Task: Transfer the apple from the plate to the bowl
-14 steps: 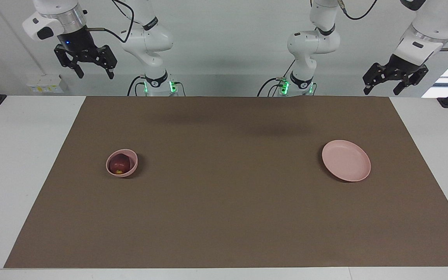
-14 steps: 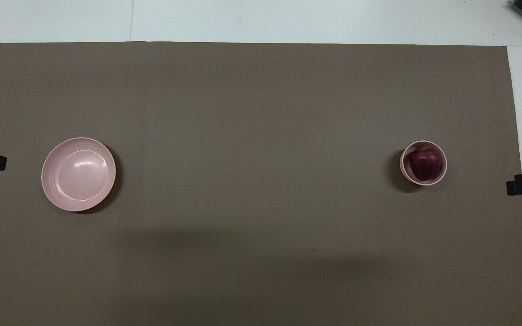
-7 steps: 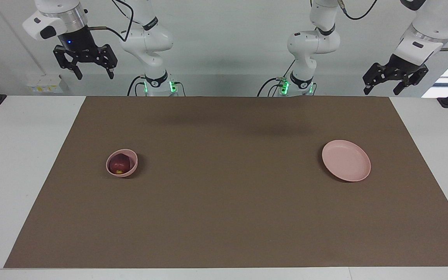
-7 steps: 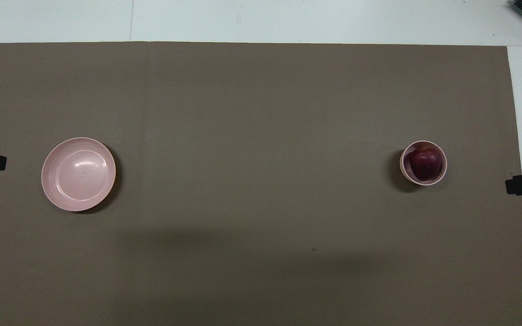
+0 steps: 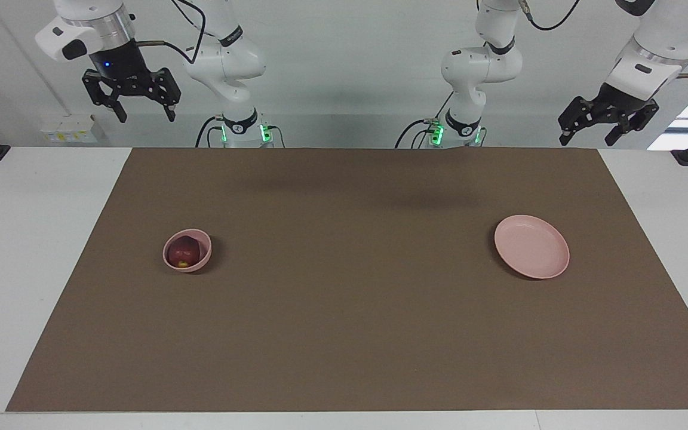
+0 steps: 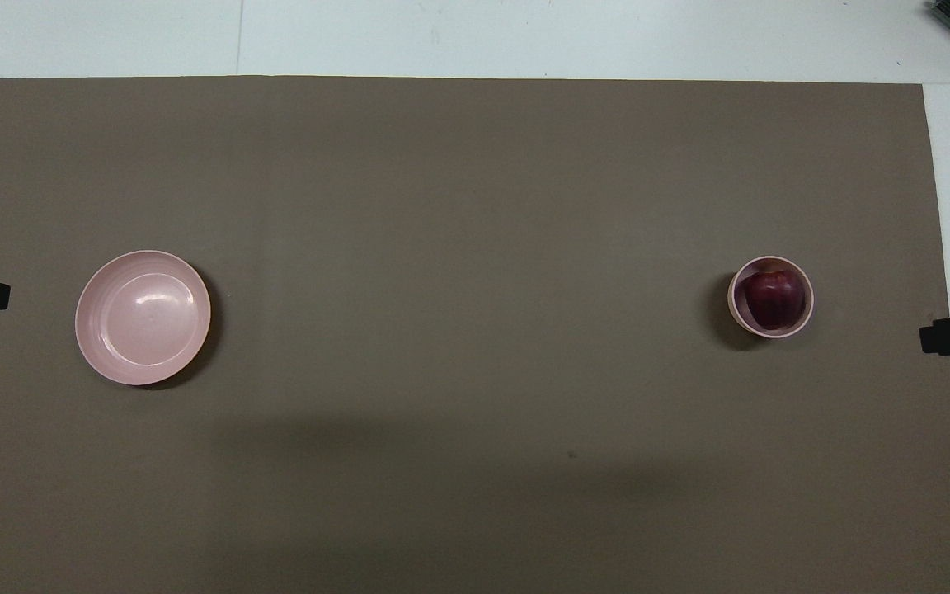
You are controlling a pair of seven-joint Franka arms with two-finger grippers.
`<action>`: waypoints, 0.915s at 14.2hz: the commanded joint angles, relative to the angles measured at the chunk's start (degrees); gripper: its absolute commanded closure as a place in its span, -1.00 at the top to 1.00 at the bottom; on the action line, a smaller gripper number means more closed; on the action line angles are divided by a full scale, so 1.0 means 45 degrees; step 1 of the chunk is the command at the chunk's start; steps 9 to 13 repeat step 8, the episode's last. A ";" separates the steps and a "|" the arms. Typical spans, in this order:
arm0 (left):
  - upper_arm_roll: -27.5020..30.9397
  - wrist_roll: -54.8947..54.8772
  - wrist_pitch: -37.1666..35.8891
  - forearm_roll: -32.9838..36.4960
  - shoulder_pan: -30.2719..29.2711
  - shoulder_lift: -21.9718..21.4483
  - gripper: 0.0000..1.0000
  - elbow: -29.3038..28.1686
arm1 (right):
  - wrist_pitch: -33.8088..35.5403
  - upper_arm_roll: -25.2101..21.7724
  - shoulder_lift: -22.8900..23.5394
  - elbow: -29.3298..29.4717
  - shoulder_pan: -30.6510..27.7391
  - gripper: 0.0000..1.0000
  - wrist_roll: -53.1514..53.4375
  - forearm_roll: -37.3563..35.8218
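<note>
Brown mat (image 5: 350,310) bare between apple-filled bowl (image 5: 187,250) and plate (image 5: 532,246); both grippers' jaws released, aloft.

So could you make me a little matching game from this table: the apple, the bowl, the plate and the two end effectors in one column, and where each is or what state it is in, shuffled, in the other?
Things:
1. apple
2. bowl
3. plate
4. left end effector and right end effector

States:
A. bare, toward the left arm's end of the table
B. raised and open, holding nothing
C. inside the bowl
D. holds the fruit, toward the right arm's end

Pairs: 1-C, 2-D, 3-A, 4-B
</note>
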State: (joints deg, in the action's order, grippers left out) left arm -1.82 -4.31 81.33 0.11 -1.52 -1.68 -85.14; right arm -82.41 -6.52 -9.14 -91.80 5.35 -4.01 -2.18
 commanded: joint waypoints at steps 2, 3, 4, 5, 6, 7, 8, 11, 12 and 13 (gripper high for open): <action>0.0151 -0.0273 0.0265 0.0074 0.0123 -0.0291 1.00 -0.0338 | -0.0066 0.0042 0.0039 0.0088 -0.0096 1.00 0.0031 -0.0081; 0.0151 -0.0408 0.0265 0.0074 0.0123 -0.0291 1.00 -0.0357 | -0.0008 0.0042 0.0019 0.0068 -0.0096 1.00 0.0051 -0.0081; 0.0170 -0.0661 0.0265 0.0074 0.0123 -0.0310 1.00 -0.0357 | -0.0008 0.0042 0.0019 0.0049 -0.0096 1.00 0.0051 -0.0081; 0.0170 -0.0760 0.0265 0.0074 0.0123 -0.0291 1.00 -0.0357 | 0.0012 0.0042 0.0000 0.0049 -0.0096 1.00 0.0051 -0.0062; 0.0170 -0.0781 0.0265 0.0074 0.0123 -0.0310 1.00 -0.0357 | 0.0012 0.0042 0.0000 0.0029 -0.0096 1.00 0.0051 -0.0062; 0.0170 -0.0781 0.0265 0.0074 0.0123 -0.0310 1.00 -0.0376 | 0.0012 0.0042 -0.0020 0.0029 -0.0096 1.00 0.0051 -0.0062; 0.0170 -0.0781 0.0265 0.0074 0.0123 -0.0310 1.00 -0.0377 | 0.0012 0.0042 -0.0020 0.0010 -0.0096 1.00 0.0051 -0.0062; 0.0170 -0.0781 0.0265 0.0074 0.0123 -0.0310 1.00 -0.0377 | 0.0012 0.0042 -0.0020 0.0010 -0.0096 1.00 0.0051 -0.0062; 0.0170 -0.0781 0.0265 0.0074 0.0123 -0.0310 1.00 -0.0377 | 0.0012 0.0042 -0.0020 0.0010 -0.0096 1.00 0.0051 -0.0062; 0.0170 -0.0781 0.0265 0.0074 0.0123 -0.0310 1.00 -0.0377 | 0.0012 0.0042 -0.0020 0.0010 -0.0096 1.00 0.0051 -0.0062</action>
